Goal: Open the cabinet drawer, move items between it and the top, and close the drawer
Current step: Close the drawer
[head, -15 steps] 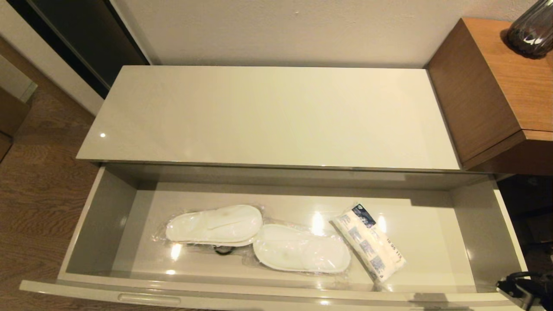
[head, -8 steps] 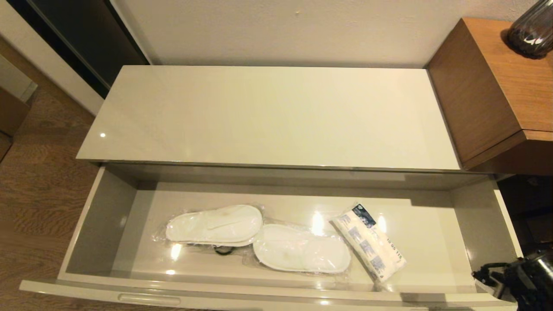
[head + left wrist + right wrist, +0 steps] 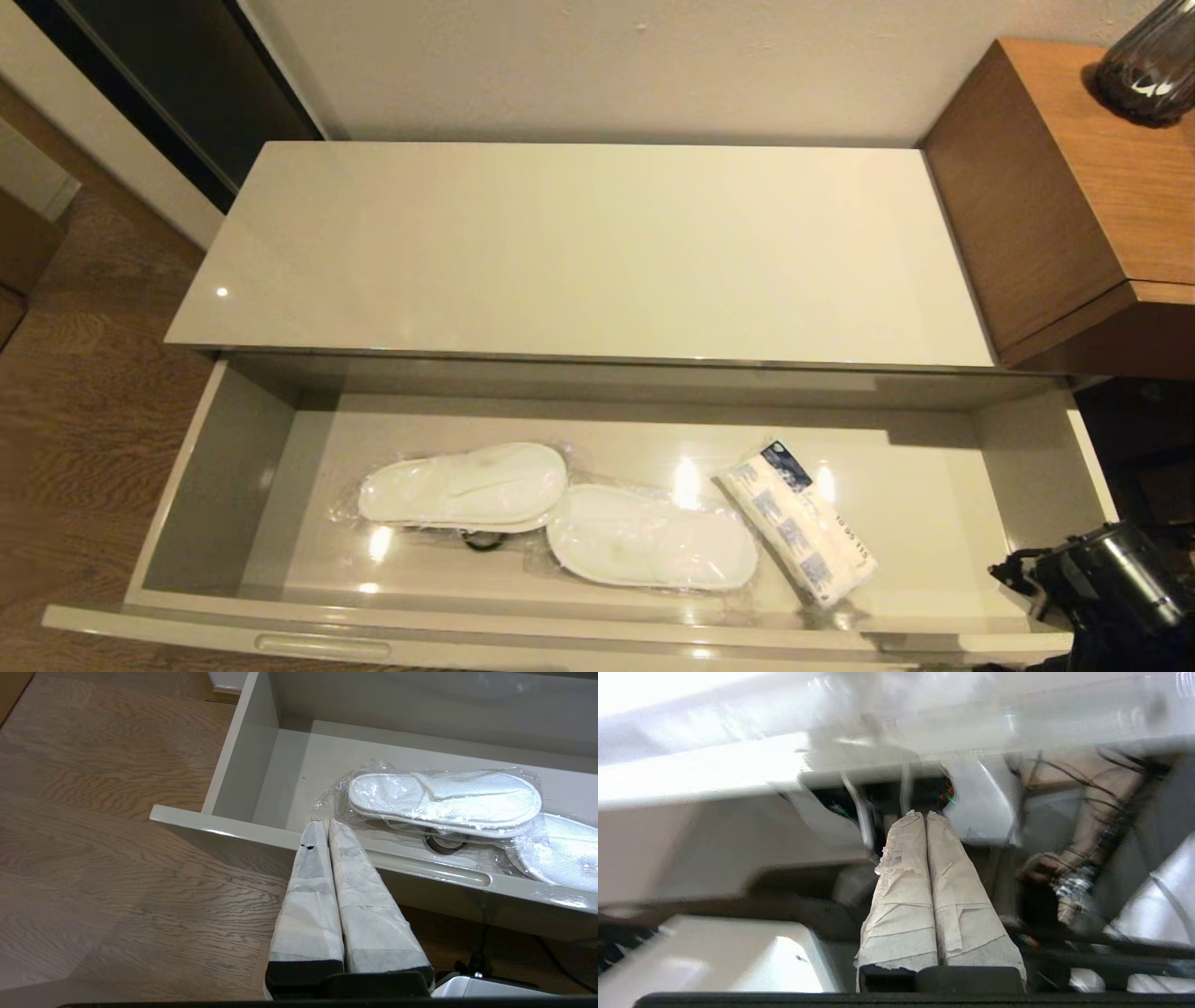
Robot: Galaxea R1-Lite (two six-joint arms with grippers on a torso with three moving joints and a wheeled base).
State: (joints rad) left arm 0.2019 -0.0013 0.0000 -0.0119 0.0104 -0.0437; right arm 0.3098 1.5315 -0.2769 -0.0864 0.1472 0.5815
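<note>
The cabinet drawer (image 3: 224, 476) stands pulled out wide under the glossy cream top (image 3: 579, 252), which is bare. Inside lie two wrapped white slippers (image 3: 464, 495) (image 3: 651, 549) and, to their right, the tissue pack (image 3: 798, 537) with blue prints. My left gripper (image 3: 326, 823) is shut and holds nothing; its tips hang over the drawer's front rim (image 3: 261, 833), just short of the nearer slipper (image 3: 444, 798). It does not show in the head view. My right arm (image 3: 1102, 579) is by the drawer's front right corner, and the right gripper (image 3: 926, 814) is shut and holds nothing.
A small black ring (image 3: 481, 539) lies under the slippers' wrap. The taller brown wooden unit (image 3: 1074, 187) with a dark vase (image 3: 1148, 65) stands to the right of the cabinet. Wood floor (image 3: 117, 812) lies to the left of the drawer.
My right arm has come down and leftward into view at the drawer's front right corner. The drawer, the slippers and the tissue pack have not moved.
</note>
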